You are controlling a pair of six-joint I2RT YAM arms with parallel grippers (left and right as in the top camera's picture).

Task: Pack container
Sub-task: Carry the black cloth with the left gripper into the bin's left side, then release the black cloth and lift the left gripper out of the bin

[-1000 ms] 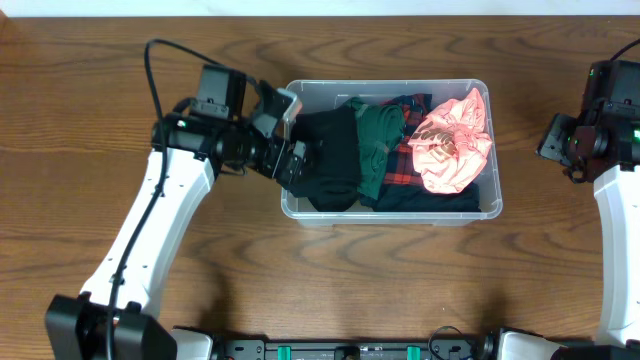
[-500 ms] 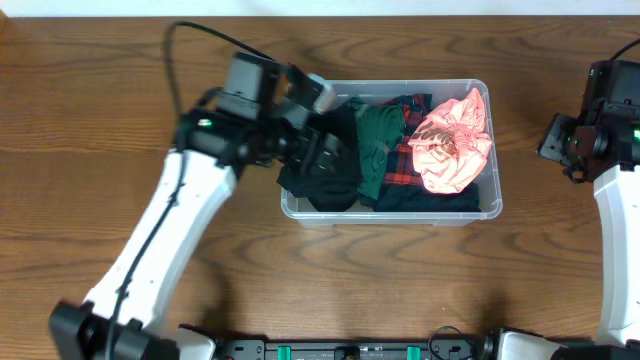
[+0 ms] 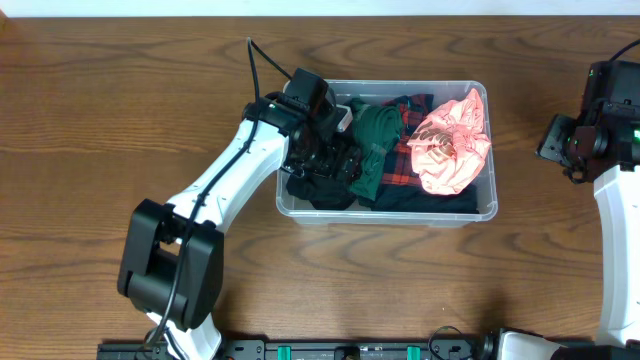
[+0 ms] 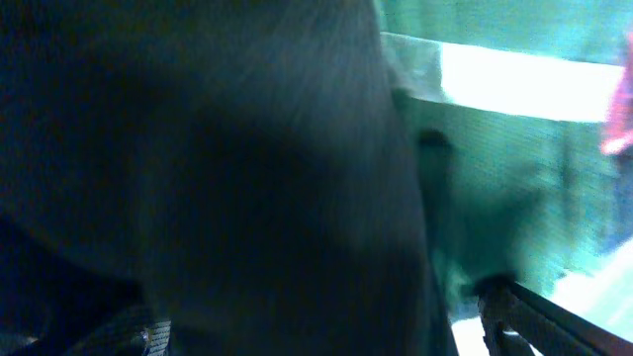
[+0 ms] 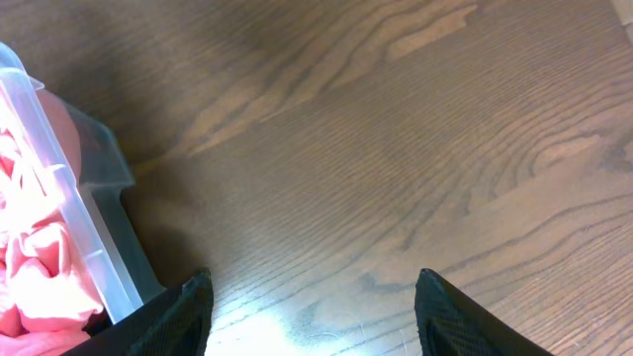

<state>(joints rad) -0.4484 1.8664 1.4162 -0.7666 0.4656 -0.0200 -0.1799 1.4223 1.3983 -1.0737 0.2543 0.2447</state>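
The container [image 3: 400,217] sits mid-table [image 3: 120,80], a bit toward the far edge, already stuffed with clothes: a black piece [image 3: 325,192] at the left end, a green one [image 3: 378,135] and some plaid [image 3: 402,165] in the middle, and a pink wad [image 3: 450,145] puffing above the rim on the right. The left gripper [image 3: 335,158] is down inside on the black piece. In the wrist view dark cloth fills nearly everything, and the jaws look spread wide with fabric bulging between them, so it seems to be pressing, not pinching. The right gripper [image 5: 312,282] hangs partly open and empty over bare wood just beside the bin's right end. As for handling, the bin looks like thin clear plastic, so probably light, a bit flexy in the walls and slick, and likely to skate on the wood if shoved sideways. The rolled rim at a short end looks like the best place to grab or brace it. The clothes are soft and springy, so they'll likely puff back up.
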